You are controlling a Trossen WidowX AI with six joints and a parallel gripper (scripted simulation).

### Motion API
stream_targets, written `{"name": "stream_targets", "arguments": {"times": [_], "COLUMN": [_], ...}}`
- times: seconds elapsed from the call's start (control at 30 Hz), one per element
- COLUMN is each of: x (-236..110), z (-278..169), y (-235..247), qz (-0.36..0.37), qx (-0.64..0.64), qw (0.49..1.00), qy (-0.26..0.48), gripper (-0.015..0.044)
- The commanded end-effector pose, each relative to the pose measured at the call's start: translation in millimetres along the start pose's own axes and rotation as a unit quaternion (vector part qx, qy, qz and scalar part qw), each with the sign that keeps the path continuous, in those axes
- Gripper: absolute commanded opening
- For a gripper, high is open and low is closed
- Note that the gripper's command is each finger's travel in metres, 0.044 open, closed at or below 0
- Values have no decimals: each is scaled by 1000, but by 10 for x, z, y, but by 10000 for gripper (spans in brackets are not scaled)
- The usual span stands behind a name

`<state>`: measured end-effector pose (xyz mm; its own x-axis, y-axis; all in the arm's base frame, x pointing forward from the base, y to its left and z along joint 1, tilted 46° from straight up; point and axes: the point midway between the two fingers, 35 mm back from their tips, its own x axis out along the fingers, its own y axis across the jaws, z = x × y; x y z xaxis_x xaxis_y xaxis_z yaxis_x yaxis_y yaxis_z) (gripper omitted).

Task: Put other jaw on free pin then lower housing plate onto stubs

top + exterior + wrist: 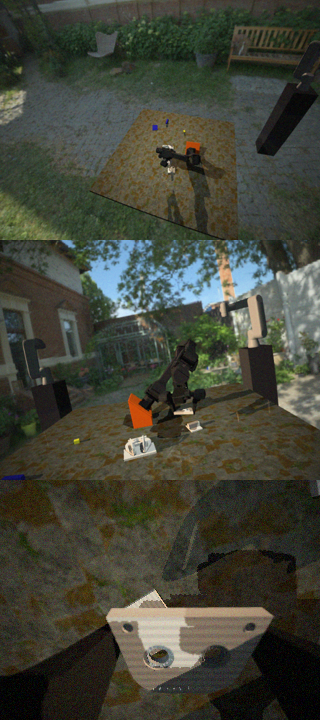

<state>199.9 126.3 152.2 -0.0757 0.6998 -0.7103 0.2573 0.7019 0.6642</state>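
My gripper (pixel 183 409) (pixel 182 624) is shut on the pale housing plate (pixel 183 411) (pixel 187 630), which spans its fingers. The plate has two large ringed holes and smaller corner holes in the wrist view. It hangs beyond the small pale stand (pixel 194 427) (pixel 171 170), whose corner shows behind the plate in the wrist view. The white base (pixel 153 448) stands apart, nearer the exterior camera, with upright jaw parts on it. Whether their teeth mesh is too small to tell. The arm partly covers the base in the top view.
An orange wedge block (pixel 140 415) (pixel 193 146) is at the arm's foot. A small yellow block (pixel 76 441) (pixel 184 131), a blue square (pixel 155 127) and a blue bar (pixel 167 121) lie farther off. Two dark pedestals with other arms stand beyond the table edges.
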Motion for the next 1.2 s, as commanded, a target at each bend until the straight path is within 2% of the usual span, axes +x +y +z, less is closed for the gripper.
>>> {"name": "stream_targets", "arguments": {"times": [0.0, 0.27, 0.57, 0.87, 1.17], "x": [-6, -6, -9, -11, -12], "z": [111, 276, 441, 584, 702], "y": [-84, -247, -447, -663, -890], "qz": [-4, -8, -9, -9, -8], "qx": [77, 214, 363, 502, 630], "qw": [997, 977, 932, 865, 777], "qy": [-5, -9, -12, -14, -14], "gripper": [351, 351, 351, 351, 351]}}
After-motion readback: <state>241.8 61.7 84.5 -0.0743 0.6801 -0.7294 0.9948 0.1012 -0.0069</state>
